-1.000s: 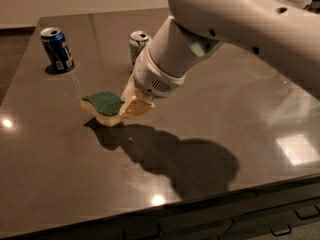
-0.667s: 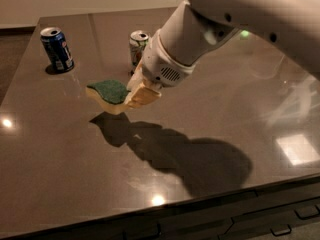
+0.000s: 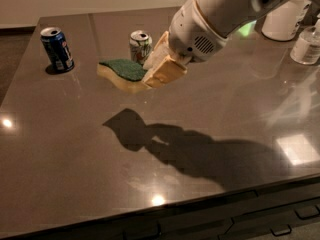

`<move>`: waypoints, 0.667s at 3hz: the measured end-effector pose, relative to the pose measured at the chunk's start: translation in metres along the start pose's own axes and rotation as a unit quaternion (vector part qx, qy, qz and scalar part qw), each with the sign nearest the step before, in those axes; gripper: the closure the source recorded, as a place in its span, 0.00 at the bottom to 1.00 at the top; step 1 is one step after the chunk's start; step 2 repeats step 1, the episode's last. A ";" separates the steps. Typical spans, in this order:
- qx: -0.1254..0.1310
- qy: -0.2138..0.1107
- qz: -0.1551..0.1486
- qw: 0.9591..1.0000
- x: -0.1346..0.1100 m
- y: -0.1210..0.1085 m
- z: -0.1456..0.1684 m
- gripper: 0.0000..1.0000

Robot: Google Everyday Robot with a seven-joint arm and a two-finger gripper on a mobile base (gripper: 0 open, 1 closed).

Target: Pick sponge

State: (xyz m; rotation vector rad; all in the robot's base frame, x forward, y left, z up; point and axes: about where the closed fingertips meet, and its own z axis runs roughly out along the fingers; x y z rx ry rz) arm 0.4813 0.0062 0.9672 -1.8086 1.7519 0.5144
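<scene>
The sponge [image 3: 121, 73] hangs clear of the dark worktop [image 3: 75, 154], casting a shadow on it. It is a flat slab, dark green scouring top over pale yellow foam (its edge wavy). The gripper [image 3: 154, 70] has its jaws clamped on the sponge's right end, near a silver can [image 3: 140, 45]; a blue can [image 3: 56, 48] stands further left.
</scene>
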 end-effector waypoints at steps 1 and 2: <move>0.000 0.000 0.000 1.000 0.000 0.000 0.000 1.00; 0.000 0.000 0.000 1.000 0.000 0.000 0.000 1.00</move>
